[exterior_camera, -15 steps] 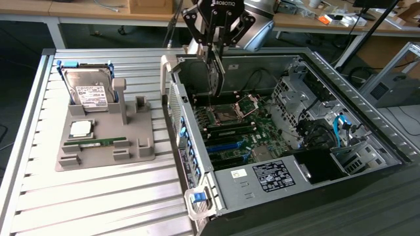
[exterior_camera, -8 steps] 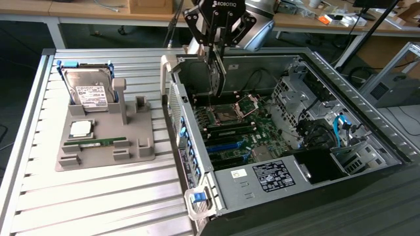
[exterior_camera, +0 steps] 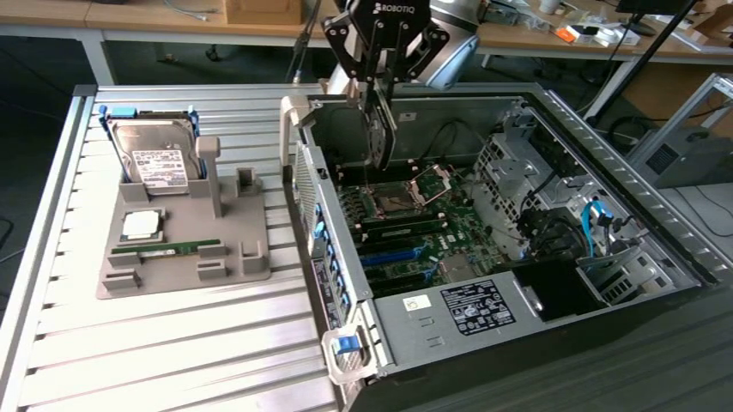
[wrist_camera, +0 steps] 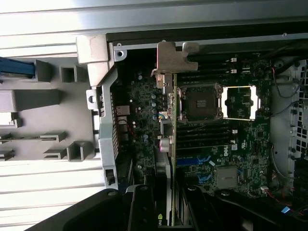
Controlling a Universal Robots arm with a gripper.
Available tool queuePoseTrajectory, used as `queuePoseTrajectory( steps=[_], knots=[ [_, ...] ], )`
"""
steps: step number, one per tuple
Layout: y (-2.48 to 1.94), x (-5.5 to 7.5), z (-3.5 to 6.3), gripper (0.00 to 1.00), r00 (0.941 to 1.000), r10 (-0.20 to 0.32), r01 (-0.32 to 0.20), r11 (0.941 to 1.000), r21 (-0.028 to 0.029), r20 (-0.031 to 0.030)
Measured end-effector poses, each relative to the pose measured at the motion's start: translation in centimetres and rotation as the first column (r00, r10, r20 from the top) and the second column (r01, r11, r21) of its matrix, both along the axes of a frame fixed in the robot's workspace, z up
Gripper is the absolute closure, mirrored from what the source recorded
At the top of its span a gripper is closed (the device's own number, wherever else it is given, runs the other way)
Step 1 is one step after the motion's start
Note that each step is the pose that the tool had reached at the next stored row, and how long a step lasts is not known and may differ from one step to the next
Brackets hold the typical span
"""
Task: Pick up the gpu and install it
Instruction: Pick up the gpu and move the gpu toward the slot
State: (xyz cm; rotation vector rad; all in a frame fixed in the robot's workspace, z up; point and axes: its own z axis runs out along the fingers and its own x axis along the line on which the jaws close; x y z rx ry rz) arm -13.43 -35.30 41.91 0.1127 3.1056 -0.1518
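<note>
My gripper [exterior_camera: 383,84] hangs over the open computer case [exterior_camera: 390,339], shut on the gpu [exterior_camera: 380,129]. The card hangs on edge from the fingers, above the motherboard [exterior_camera: 418,232] and near the case's rear wall. In the wrist view the gpu [wrist_camera: 173,139] shows edge-on as a thin green strip, its silver bracket [wrist_camera: 171,60] at the far end over the rear of the case. It runs just beside the open CPU socket [wrist_camera: 199,103]. The black fingers [wrist_camera: 142,207] of the gripper [wrist_camera: 168,197] clamp the card's near end.
On the exterior view's left, a grey holder [exterior_camera: 184,257] on the slatted table carries a hard drive [exterior_camera: 154,154], a CPU chip [exterior_camera: 142,225] and a RAM stick [exterior_camera: 166,249]. Drive cages and cables [exterior_camera: 572,223] fill the case's right side. A power supply label [exterior_camera: 475,305] lies at the case's front.
</note>
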Motion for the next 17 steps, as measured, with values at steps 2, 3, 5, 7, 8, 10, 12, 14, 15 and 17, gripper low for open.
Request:
queuePoseTrajectory(
  steps=[2,3,5,7,8,10,12,14,15,17],
  knots=[
    [0.0,0.06,-0.03,0.73,1.0,0.0,0.0,1.0,0.0,0.0],
    [0.0,0.1,-0.04,0.73,1.0,0.0,0.0,1.0,0.0,0.0],
    [-0.01,0.16,-0.07,0.73,1.0,0.0,0.0,1.0,0.0,0.0],
    [-0.01,0.22,-0.1,0.73,1.0,0.0,0.0,1.0,0.0,-0.0001],
    [-0.01,0.24,-0.11,0.73,1.0,0.0,0.0,1.0,0.0,0.0],
    [-0.01,0.31,-0.13,0.73,1.0,0.0,0.0,1.0,-0.0001,-0.0001],
    [-0.01,0.37,-0.16,0.73,1.0,0.0,0.0,1.0,-0.0001,-0.0001],
    [-0.02,0.44,-0.18,0.73,1.0,0.0,0.0,1.0,-0.0001,-0.0001],
    [-0.02,0.47,-0.2,0.73,1.0,0.0,0.0,1.0,-0.0001,-0.0001],
    [-0.02,0.54,-0.23,0.73,1.0,0.0,0.0,1.0,-0.0001,0.0]
  ],
)
